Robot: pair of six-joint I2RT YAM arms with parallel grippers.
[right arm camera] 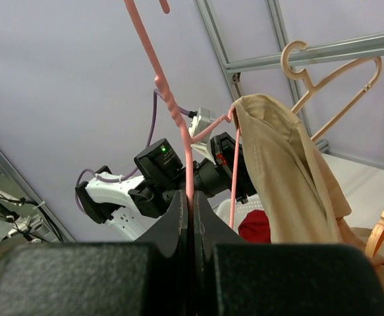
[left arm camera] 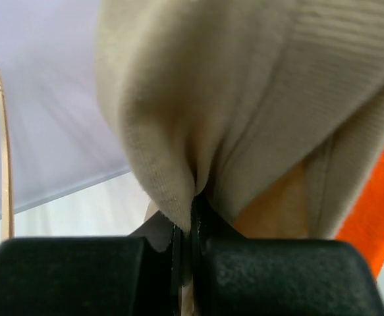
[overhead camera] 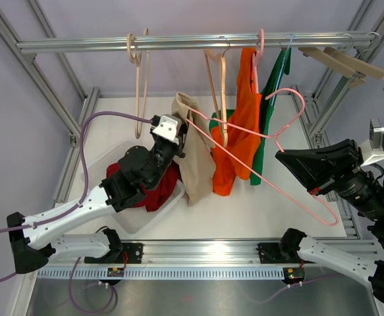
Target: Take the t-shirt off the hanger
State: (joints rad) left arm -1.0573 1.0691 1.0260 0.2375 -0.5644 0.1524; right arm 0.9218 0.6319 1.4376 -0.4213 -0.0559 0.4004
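The right gripper (right arm camera: 190,205) is clenched on the wire of the pink hanger (right arm camera: 187,164), and the left gripper (left arm camera: 190,232) pinches a fold of the beige t-shirt (overhead camera: 195,158). The ribbed, bunched shirt is held around the hanger's left tip, above the table beside a white bin (overhead camera: 134,222). Farther back, an orange garment (overhead camera: 241,131) hangs from the rail (overhead camera: 178,43).

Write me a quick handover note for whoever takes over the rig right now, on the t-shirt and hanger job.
Left pincer: shut on the beige t-shirt.
Right pincer: shut on the pink hanger, held off the rail.
Done: the shirt is bunched at the hanger's end by the left pincer; the rest of the hanger is bare.
Left to do: pull the shirt free of that end.
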